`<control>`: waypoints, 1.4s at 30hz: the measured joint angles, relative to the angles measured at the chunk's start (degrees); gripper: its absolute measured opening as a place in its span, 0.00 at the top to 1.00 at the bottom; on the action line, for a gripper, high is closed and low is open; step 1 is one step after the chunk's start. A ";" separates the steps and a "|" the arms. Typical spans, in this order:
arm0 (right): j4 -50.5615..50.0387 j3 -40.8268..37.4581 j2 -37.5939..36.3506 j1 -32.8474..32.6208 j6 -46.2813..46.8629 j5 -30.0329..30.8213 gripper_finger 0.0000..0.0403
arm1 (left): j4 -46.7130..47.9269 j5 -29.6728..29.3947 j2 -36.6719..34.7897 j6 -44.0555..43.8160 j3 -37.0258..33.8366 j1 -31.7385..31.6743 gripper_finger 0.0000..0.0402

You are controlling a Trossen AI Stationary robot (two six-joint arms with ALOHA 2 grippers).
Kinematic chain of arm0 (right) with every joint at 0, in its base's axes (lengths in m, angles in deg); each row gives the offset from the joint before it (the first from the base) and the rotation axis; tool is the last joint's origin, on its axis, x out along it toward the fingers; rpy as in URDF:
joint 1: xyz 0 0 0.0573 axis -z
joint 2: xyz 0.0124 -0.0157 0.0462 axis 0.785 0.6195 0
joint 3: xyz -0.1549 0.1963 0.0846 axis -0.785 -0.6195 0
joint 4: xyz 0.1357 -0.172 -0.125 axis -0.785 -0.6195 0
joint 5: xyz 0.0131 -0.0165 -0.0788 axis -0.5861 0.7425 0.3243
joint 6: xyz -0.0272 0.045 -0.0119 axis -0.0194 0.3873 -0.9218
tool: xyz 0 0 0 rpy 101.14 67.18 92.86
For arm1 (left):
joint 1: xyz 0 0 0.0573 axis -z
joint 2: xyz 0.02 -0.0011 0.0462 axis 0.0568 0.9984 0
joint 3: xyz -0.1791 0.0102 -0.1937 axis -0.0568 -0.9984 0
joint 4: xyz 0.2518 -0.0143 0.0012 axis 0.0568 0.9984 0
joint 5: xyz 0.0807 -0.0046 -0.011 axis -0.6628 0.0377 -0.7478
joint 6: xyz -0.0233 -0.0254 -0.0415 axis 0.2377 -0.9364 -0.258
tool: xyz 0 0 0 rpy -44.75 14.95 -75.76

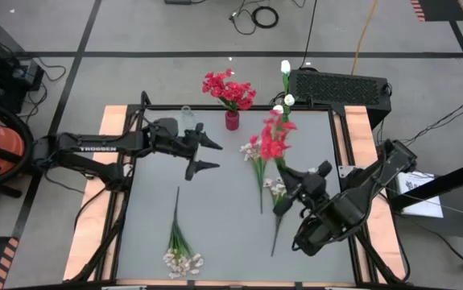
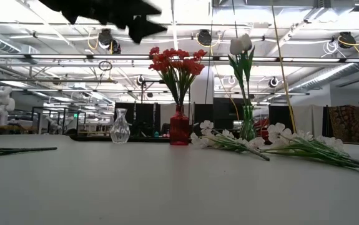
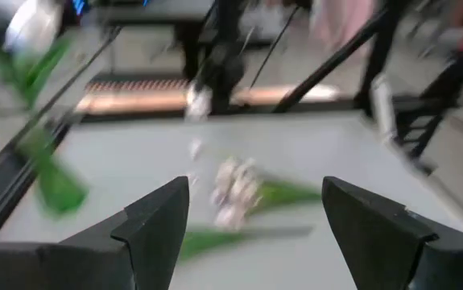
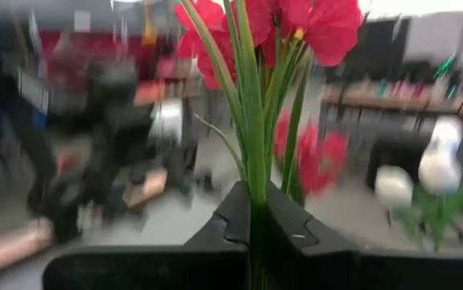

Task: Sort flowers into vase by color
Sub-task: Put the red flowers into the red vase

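My right gripper (image 1: pixel 289 176) hangs above the table's right half, shut on a red flower (image 1: pixel 275 141). Its blooms (image 4: pixel 295 24) show at the top of the right wrist view. My left gripper (image 1: pixel 207 155) hovers open over the far left, with nothing between its fingers (image 3: pixel 159 229). At the far edge stands a red vase (image 1: pixel 232 121) with red flowers (image 2: pixel 176 62). Next to it are a bare glass vase (image 2: pixel 120 127) and a vase of white tulips (image 2: pixel 241 47). Three pale-blossom stems lie flat on the table (image 1: pixel 181 256) (image 1: pixel 257 157) (image 1: pixel 275 193). My right gripper pinches the red flower's green stem (image 4: pixel 255 205), among its long leaves below the blooms, between the two fingers. The fingers lie across the stem. The flower is lifted clear of the table. Its blooms point toward the far edge, and its lower end is hidden by the gripper.
A black box (image 1: pixel 340 87) sits behind the table's far right corner. Wooden rails (image 1: pixel 94 201) run along both sides of the grey table top. Bare table lies between the stem at the near left and the stems at the right.
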 joint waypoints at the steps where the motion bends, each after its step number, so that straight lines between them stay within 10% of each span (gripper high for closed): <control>1: 2.50 0.02 -0.21 0.32 -1.91 2.25 0.99 | -2.30 0.11 -0.01 -0.74 0.00 1.10 0.28; 8: 27.39 0.26 -0.31 7.15 -24.53 2.29 0.99 | -16.63 0.03 0.41 -3.84 0.00 8.50 0.28; 19: 81.28 0.24 -4.03 13.22 -94.05 -26.47 0.99 | -17.88 -1.83 0.43 -6.53 0.00 12.85 0.28; 29: 73.33 -16.49 -12.92 13.42 -78.11 -24.61 0.99 | -18.75 -8.17 0.43 -6.67 0.00 13.94 0.28; 37: 115.19 -37.88 -13.67 13.76 -91.69 -26.15 0.99 | -20.72 -8.96 1.71 -9.44 0.02 11.79 0.28; 42: 141.77 -43.01 -13.96 15.40 -100.77 -44.62 0.99 | -26.84 -8.02 6.93 -9.53 0.00 10.43 0.28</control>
